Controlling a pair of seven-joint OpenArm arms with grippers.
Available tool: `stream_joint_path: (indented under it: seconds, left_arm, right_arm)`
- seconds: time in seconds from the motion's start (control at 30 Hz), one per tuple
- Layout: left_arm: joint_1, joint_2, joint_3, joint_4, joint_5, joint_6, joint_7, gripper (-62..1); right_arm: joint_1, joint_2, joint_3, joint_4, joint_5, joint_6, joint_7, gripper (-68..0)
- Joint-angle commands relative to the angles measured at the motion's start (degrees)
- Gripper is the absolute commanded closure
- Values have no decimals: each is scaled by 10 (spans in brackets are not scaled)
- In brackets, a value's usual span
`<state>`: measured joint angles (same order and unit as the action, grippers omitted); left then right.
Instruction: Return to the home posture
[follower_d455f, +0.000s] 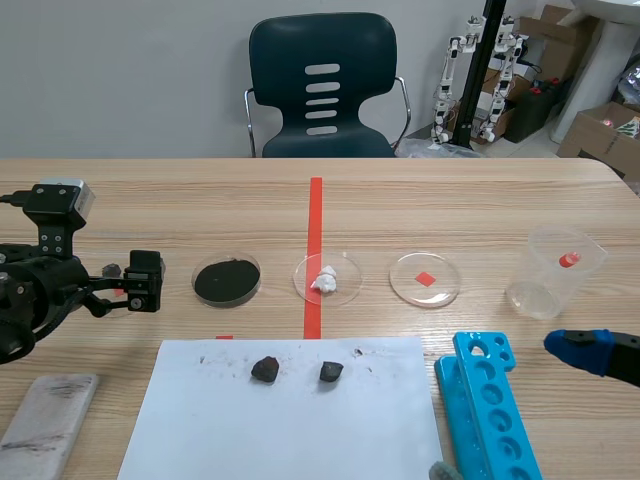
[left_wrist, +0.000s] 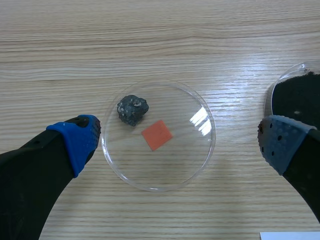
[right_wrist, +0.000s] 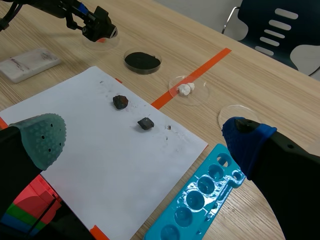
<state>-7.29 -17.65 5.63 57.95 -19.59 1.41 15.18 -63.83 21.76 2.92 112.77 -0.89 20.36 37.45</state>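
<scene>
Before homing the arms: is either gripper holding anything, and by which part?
Nothing is held. Left gripper open over the dish with a dark lump; right gripper open.

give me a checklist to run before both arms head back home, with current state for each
1. Left end effector empty: ok, open; the rock lies in the petri dish below it.
2. Right end effector empty: ok, open, holding nothing.
3. Left fingers clear of that dish's rim: cannot tell, height is not visible.
4. Black powder dish out of the way: not ok, close beside one finger; probably lift straight up first.
5. Right end effector clear of the blue rack: ok, apart in the scene view.
</scene>
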Motion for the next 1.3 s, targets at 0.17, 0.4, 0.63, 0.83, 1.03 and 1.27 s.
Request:
stream_joint_path:
  seconds: [0.17, 0.4, 0.63, 0.83, 1.03, 1.27]
  left_arm:
    - [-2, -3, 1, 4, -4, 1, -7, -623]
    - [-2, -3, 1, 4, -3, 1, -7, -623]
    - [0, -3, 1, 4, -3, 1, -5, -623]
    - [15, -17, 1, 10, -3, -9, -49, -623]
    - [93, -66, 1, 93, -23, -137, -159, -623]
    - [241, -164, 1, 236, -77, -203, -235, -623]
  right_arm:
    - [0, 5, 4, 4, 6, 0, 10, -679]
    - [0, 5, 4, 4, 6, 0, 10, -679]
    - [0, 5, 4, 4, 6, 0, 10, -679]
    - [0, 5, 4, 4, 6, 0, 10, -679]
    - [0, 5, 4, 4, 6, 0, 10, -679]
    - [0, 5, 4, 4, 6, 0, 10, -679]
